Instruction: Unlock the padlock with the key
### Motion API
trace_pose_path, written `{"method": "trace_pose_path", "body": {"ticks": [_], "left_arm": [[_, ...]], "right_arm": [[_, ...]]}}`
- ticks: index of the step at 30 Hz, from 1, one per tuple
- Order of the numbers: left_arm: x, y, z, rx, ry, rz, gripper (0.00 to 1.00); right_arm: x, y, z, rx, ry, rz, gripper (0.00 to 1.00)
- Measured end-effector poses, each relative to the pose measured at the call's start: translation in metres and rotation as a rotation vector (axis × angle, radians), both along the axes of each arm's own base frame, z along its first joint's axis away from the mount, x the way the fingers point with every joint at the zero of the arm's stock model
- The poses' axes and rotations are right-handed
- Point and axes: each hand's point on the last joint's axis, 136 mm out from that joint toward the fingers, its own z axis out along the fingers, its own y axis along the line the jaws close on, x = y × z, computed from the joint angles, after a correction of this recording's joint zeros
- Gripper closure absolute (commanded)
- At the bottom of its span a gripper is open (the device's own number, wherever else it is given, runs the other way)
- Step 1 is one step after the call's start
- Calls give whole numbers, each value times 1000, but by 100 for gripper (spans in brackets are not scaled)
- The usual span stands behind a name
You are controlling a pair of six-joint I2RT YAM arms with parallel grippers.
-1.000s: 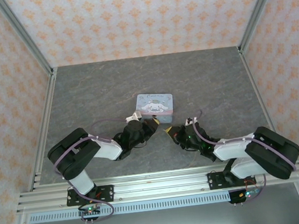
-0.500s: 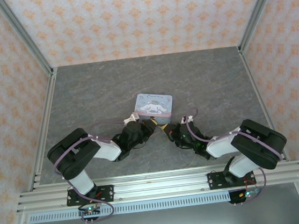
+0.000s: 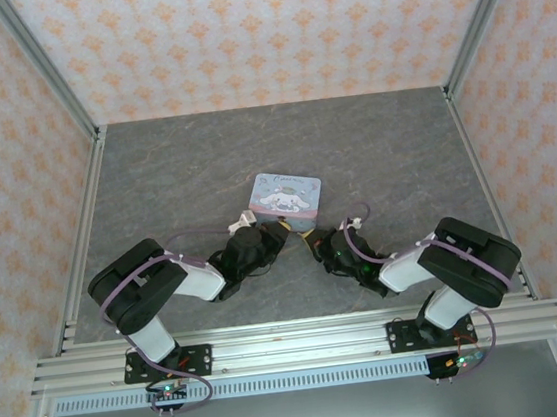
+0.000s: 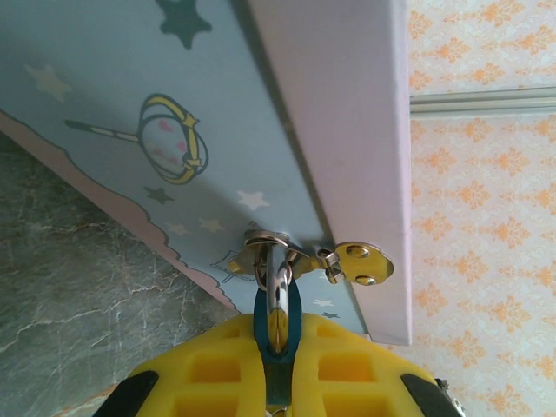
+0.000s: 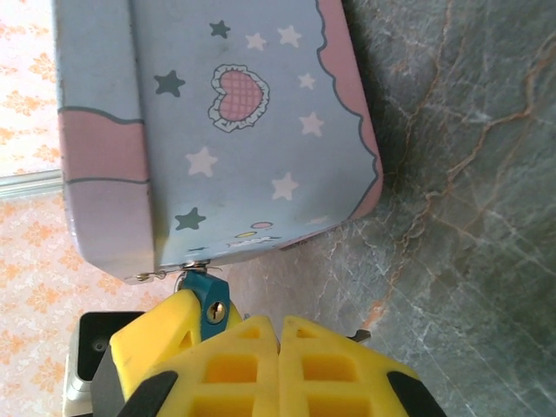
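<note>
**A:** Claws first. How does the left claw (image 4: 278, 340) stand?

**B:** Nearly closed. Its yellow fingers (image 4: 204, 369) pinch the teal body of the padlock (image 4: 294, 314) between them.

**A:** And the right claw (image 5: 280, 337)?

**B:** Closed all the way, its two yellow fingers pressed flat together. I cannot tell whether the key sits between them. A thin dark sliver (image 5: 360, 334) pokes out beside one finger, too small to name.

**A:** Where is the padlock, then?

**B:** It hangs at the side wall of the tin (image 4: 130, 113). Its silvery shackle (image 4: 276, 300) is threaded through the metal hasp (image 4: 360, 261) just under the pink lid (image 4: 347, 104). From the right wrist, the teal body peeks above one of that claw's fingers, and a brassy keyhole (image 5: 219, 309) faces the camera. Whether body and finger touch, I cannot say.

**A:** And around that?

**B:** The tin lies flat on the grey marbled surface (image 3: 154, 172), cartoon lid up, near the middle. From above, both claws meet at its near edge, just beside each other. Orange-patterned walls (image 3: 268, 28) enclose the surface.
</note>
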Motion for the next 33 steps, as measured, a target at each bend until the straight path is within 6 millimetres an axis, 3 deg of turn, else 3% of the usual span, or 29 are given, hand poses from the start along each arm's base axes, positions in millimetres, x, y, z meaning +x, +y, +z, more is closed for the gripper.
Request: {"method": "trace_pose_path", "body": {"ticks": [11, 33], "left_arm": [[0, 0, 0, -8, 6, 4, 100], [1, 0, 1, -10, 3, 7, 100]], "right_arm": [[3, 13, 3, 16, 3, 9, 100], [8, 18, 7, 30, -4, 0, 100]]}}
